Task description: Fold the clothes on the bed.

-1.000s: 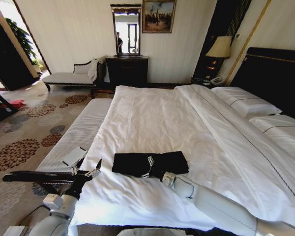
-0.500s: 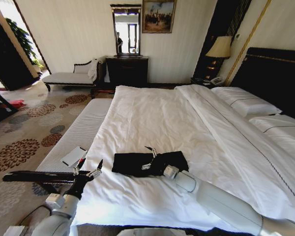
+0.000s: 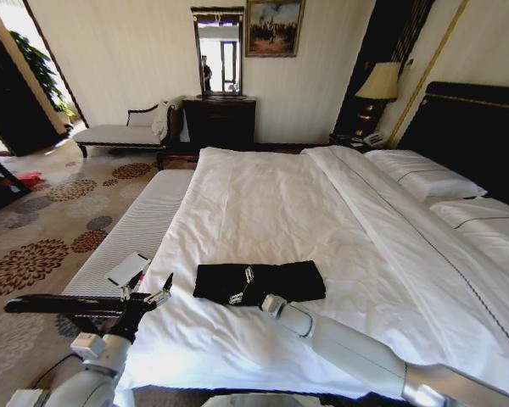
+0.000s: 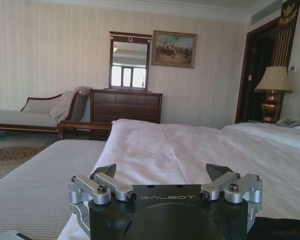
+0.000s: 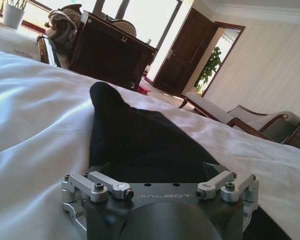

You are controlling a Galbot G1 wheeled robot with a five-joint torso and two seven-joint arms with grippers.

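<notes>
The clothes (image 3: 293, 280) lie as a flat black folded strip across the near part of the bed (image 3: 271, 195). My right gripper (image 3: 242, 286) is open over the strip's left half, fingers spread just above or on the fabric. In the right wrist view the open right gripper (image 5: 157, 170) has the black clothes (image 5: 135, 140) directly ahead on the white bed (image 5: 30, 100), with nothing held. My left gripper (image 3: 153, 289) hangs open at the bed's near left corner, apart from the clothes. The left gripper (image 4: 161, 170) in its own wrist view looks along the bed (image 4: 190, 150).
A narrow white padded bench (image 3: 127, 229) runs along the bed's left side with a small white card (image 3: 127, 269) on it. Pillows (image 3: 424, 178) and a dark headboard (image 3: 475, 127) are at the right. A dresser (image 3: 219, 121) and chaise (image 3: 119, 133) stand by the far wall.
My right gripper lifted slightly over the clothes, then shifted left and came down over the strip's left half. The clothes keep their shape. The left arm has barely moved.
</notes>
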